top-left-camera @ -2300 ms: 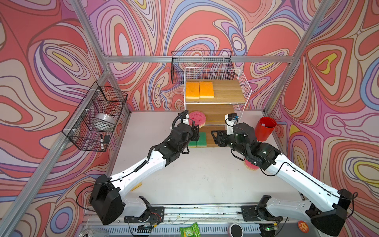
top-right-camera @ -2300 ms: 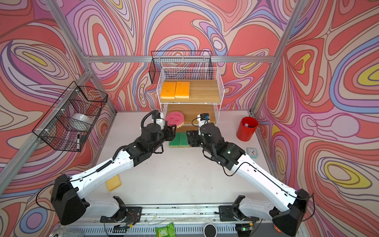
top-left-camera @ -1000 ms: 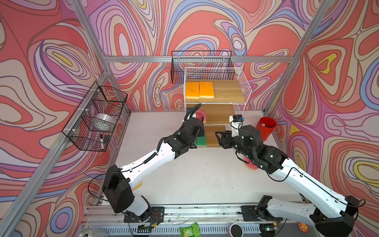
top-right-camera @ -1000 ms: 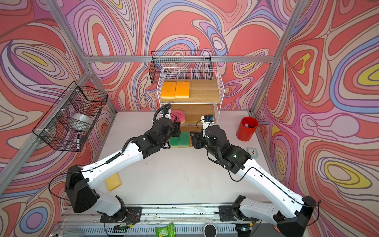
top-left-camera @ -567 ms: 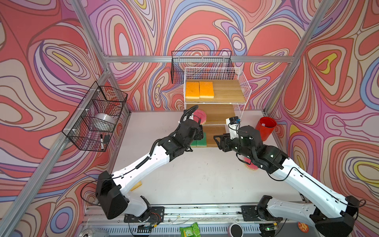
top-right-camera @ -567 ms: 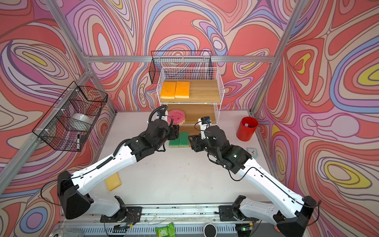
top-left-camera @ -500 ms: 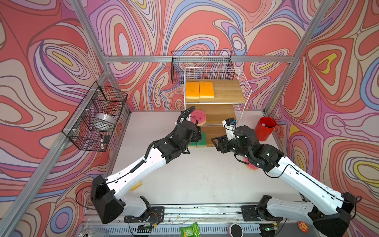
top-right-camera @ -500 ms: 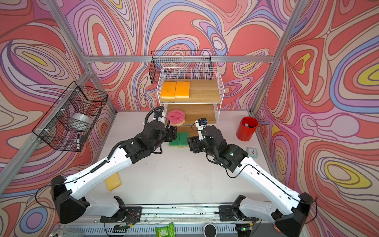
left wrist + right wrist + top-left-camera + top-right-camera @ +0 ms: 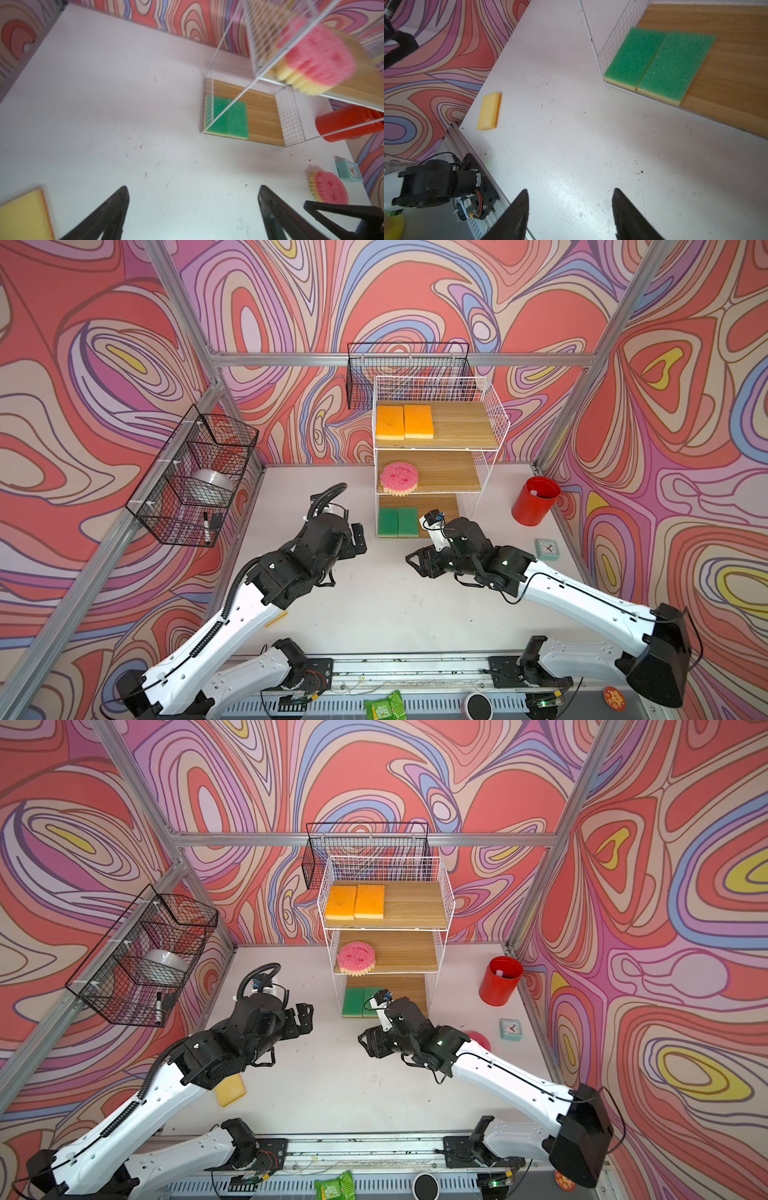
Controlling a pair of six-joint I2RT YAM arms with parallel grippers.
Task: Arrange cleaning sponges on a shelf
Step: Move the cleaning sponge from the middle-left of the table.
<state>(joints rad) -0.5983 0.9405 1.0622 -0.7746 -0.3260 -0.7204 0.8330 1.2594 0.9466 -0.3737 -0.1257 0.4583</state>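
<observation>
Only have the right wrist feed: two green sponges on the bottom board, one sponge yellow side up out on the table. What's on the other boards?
Observer: The top board holds two orange sponges, side by side at its left end.
Operator: Middle board?
Observer: The middle board has one pink round sponge, at the left end near the front edge.
Operator: Anything else loose?
Observer: A second pink sponge lies on the table beside the mint clock.
</observation>
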